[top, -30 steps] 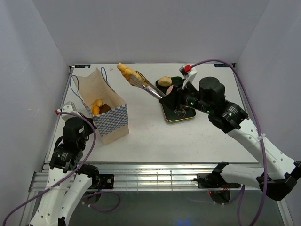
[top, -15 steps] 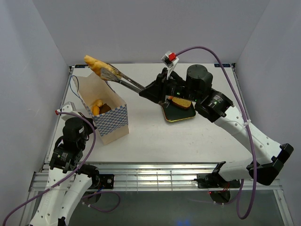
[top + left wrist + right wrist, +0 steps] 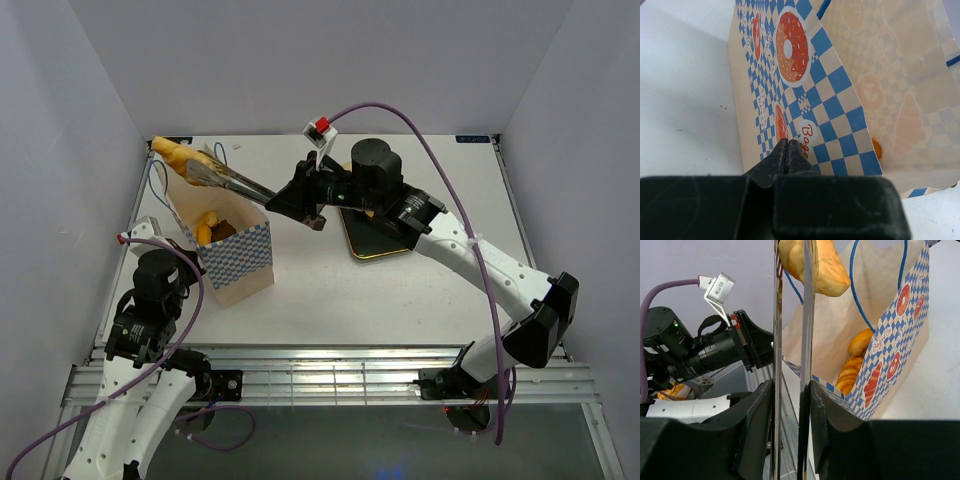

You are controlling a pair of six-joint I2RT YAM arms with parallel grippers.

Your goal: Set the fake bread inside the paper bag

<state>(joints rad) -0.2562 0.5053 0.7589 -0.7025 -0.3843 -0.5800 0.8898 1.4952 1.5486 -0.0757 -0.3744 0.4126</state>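
As the top view is read from its lower left, the left gripper (image 3: 787,150) is found clenched and empty, its meeting tips shown only by the left wrist view. Just beside it stands one paper bag (image 3: 240,255), cream with a blue-and-white checked band. At least two glossy golden buns (image 3: 860,342) inside it are revealed by the right wrist view. Toward centre, one pair of slim metal tongs (image 3: 235,180) is clamped by the right gripper (image 3: 292,195). At upper left, one golden piece of fake bread (image 3: 175,155) is pinched in the tongs above the bag's far corner.
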